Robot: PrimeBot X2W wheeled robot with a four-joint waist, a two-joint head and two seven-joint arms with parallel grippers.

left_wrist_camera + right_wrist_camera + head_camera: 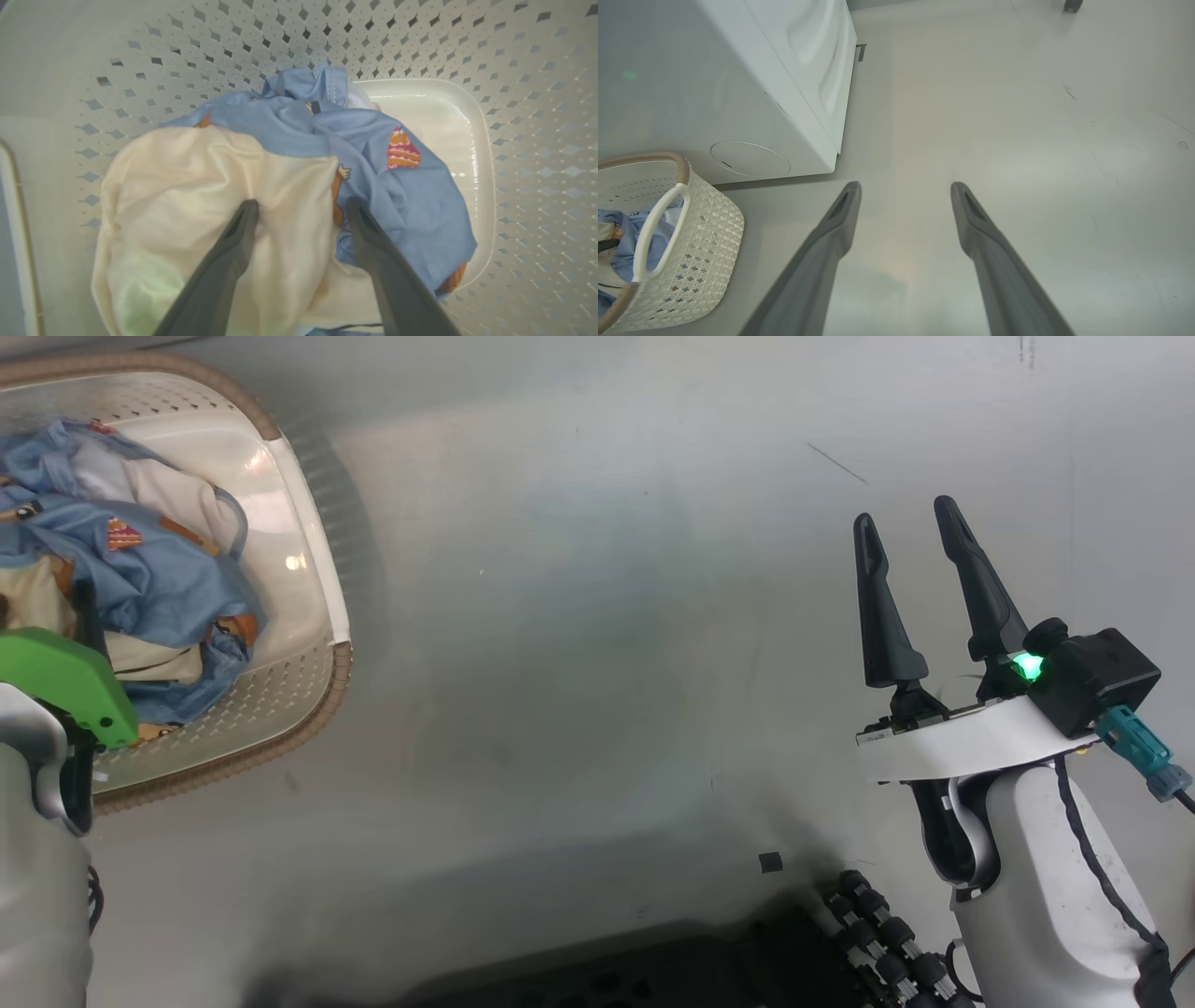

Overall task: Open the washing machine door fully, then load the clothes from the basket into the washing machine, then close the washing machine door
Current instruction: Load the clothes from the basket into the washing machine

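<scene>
– Cream garment (201, 196): location?
– In the basket (537, 140), against the blue garment (411, 200). Left fingers (224, 261) spread wide, one tip on the cream cloth, the other at the blue edge; nothing clamped.
– Right fingers (994, 261)?
– Spread, empty, over bare floor (1064, 140), well apart from the basket, washing machine (738, 93) nearby.

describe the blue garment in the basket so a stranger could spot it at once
Find the big white washing machine; close beside it stands the cream perforated basket with a brown rim. Two garments lie inside. The light blue garment carries small orange-brown prints and a cake picture, unlike the plain cream garment against it.
</scene>
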